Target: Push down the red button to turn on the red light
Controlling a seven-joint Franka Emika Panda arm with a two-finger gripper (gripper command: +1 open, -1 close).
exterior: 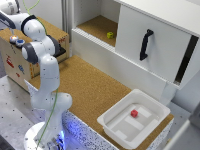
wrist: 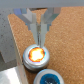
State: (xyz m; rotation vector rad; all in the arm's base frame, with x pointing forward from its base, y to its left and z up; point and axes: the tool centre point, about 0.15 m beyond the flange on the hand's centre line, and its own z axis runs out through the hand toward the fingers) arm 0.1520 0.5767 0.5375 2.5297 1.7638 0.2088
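Observation:
In the wrist view the red button (wrist: 36, 54) sits in a silvery ring on a cork surface, and its cap glows bright orange. My gripper (wrist: 40, 44) is shut, with its fingertips (wrist: 38, 35) together and just above the button. The blue twin button (wrist: 48, 78) lies just beside it, unlit. In the exterior view the gripper (exterior: 11, 33) is just above the red button (exterior: 13, 38) on top of a wooden box (exterior: 27, 62) at the exterior view's far left, with the blue button (exterior: 19, 43) next to it.
A white tray (exterior: 150, 127) holds a small red cube (exterior: 134, 113) at the exterior view's lower right. A white cabinet with a black door handle (exterior: 145, 44) stands at the back, with a yellow-green object (exterior: 110, 35) on its open shelf. A cork tabletop (exterior: 95, 85) lies between them.

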